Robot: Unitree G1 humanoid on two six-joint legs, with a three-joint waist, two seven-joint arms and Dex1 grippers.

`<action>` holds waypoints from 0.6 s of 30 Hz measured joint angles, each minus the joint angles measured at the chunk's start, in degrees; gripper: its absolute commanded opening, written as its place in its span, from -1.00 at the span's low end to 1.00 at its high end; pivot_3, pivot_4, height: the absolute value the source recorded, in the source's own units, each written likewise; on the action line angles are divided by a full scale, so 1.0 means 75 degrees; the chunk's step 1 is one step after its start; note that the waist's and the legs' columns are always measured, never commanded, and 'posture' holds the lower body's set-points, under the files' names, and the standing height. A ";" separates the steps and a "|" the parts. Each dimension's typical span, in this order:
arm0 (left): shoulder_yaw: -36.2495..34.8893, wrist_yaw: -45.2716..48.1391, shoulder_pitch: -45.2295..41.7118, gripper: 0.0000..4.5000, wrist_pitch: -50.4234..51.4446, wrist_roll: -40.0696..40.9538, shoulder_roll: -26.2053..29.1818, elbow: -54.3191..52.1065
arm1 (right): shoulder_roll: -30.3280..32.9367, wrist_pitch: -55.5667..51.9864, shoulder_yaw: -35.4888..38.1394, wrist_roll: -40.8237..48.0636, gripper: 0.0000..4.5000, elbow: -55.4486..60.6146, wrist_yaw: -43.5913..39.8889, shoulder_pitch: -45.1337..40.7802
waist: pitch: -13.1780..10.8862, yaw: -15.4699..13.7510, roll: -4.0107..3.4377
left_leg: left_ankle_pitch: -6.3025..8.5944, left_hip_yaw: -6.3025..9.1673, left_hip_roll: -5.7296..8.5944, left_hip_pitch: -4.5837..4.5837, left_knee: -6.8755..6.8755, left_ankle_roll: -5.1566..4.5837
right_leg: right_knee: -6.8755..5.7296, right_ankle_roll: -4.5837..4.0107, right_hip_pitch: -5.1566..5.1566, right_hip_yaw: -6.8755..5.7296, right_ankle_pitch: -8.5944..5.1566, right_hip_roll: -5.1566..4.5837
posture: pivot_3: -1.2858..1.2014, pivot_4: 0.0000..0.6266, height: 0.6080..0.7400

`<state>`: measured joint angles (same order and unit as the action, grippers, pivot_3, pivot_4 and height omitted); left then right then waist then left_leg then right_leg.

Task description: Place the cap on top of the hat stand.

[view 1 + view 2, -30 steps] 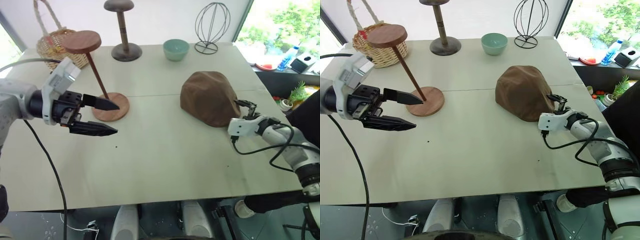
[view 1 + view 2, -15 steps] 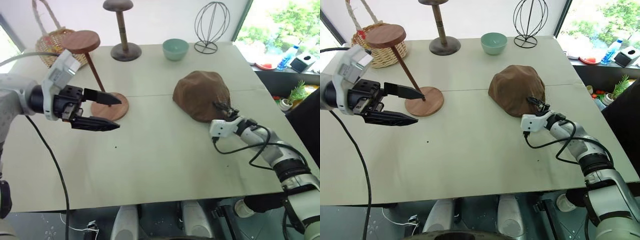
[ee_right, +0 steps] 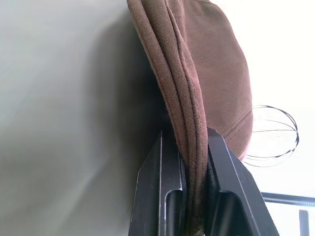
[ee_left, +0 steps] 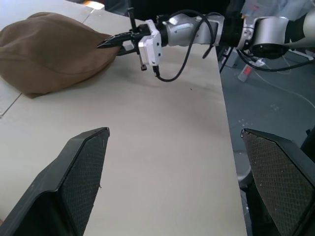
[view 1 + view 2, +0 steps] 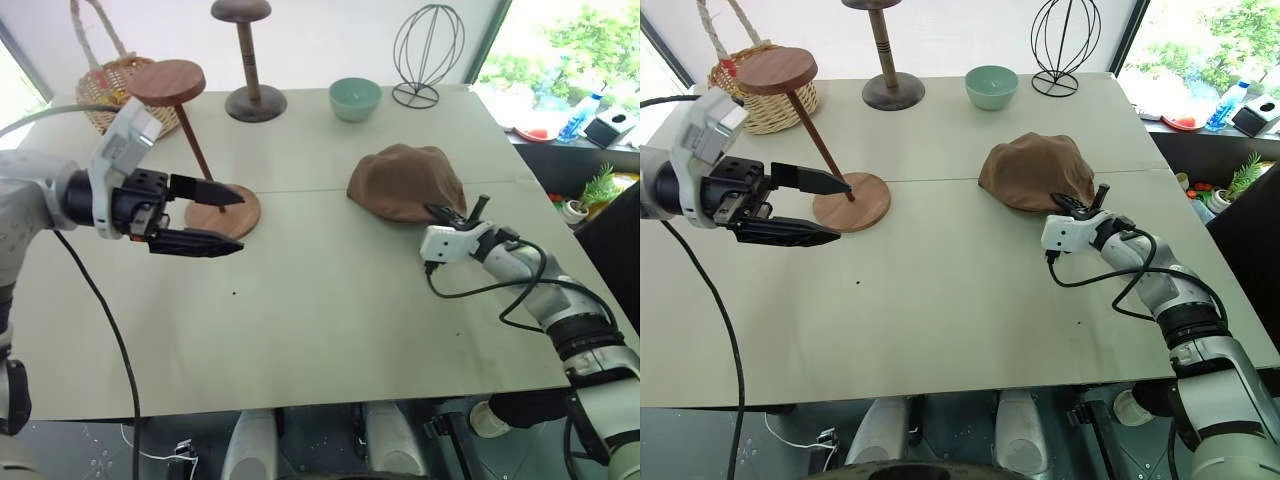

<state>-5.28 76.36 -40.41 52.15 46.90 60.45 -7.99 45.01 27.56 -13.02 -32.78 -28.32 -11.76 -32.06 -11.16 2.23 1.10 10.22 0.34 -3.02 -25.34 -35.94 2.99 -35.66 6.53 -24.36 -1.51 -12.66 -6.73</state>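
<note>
1. A pale grey-green table runs across the scene, with a white wall behind it and a window with greenery at the far right.
2. The cap, soft brown fabric, lies on the right half of the table, across the seam that crosses the tabletop.
3. The right gripper is at the cap's near edge, its two black fingers clamped shut on the rim; the right wrist view shows the folded rim pinched between them.
4. That edge looks slightly raised off the table, though this is hard to judge from above.
5. The hat stand is well apart from the cap on the left half: a round base on the table, a thin slanted rod and a bare flat disc on top.
6. The left gripper hangs over the table just beside the stand's base, its fingers spread wide and holding nothing (the upper finger crosses in front of the base).
7. Along the far edge stand a wicker basket, a dark turned-wood stand, a teal bowl and a black wire globe stand.
</note>
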 measured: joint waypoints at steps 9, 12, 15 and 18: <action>-0.2527 -0.2092 0.1074 1.00 0.0753 0.0847 -0.0261 -0.0685 | 0.0286 -0.1145 0.0653 0.0659 -0.98 0.1958 -0.1316 -0.1877 | -0.0013 0.0088 -0.0012 | 0.0000 -0.0001 -0.0002 0.0009 0.0007 0.0000 | -0.0055 0.0014 -0.0026 0.0007 -0.0010 0.0001 | 0.03 -0.52 0.82; -0.3641 -0.2706 0.1819 1.00 0.1117 0.1192 -0.0281 -0.0946 | -0.0244 -0.1124 0.0537 0.0664 -0.98 0.1860 -0.1460 -0.3390 | -0.0014 0.0124 -0.0013 | 0.0000 0.0002 -0.0003 0.0013 0.0021 0.0000 | -0.0059 0.0012 -0.0034 0.0004 -0.0011 0.0002 | 0.03 -0.52 0.82; -0.4675 -0.3260 0.2382 1.00 0.1358 0.1426 -0.0303 -0.0990 | -0.1192 -0.0994 0.0254 0.0663 -0.98 0.1346 -0.1413 -0.4745 | -0.0012 0.0148 -0.0009 | 0.0000 0.0003 -0.0003 0.0010 0.0021 0.0001 | -0.0058 0.0012 -0.0035 0.0002 -0.0010 0.0002 | 0.03 -0.52 0.82; -0.5714 -0.3756 0.2831 1.00 0.1560 0.1676 -0.0357 -0.0889 | -0.2240 -0.0759 -0.0065 0.0668 -0.98 0.0618 -0.1205 -0.5630 | -0.0011 0.0158 -0.0008 | 0.0000 0.0004 -0.0002 0.0008 0.0023 0.0001 | -0.0058 0.0012 -0.0034 0.0001 -0.0009 0.0001 | 0.03 -0.52 0.82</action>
<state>-48.14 48.20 -19.18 63.85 59.47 57.77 -14.65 28.21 21.87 -13.51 -27.77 -23.69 -20.80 -74.29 -11.25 3.41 1.04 10.22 0.37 -3.03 -25.27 -35.77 3.01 -36.09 6.62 -24.61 -1.51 -12.73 -6.72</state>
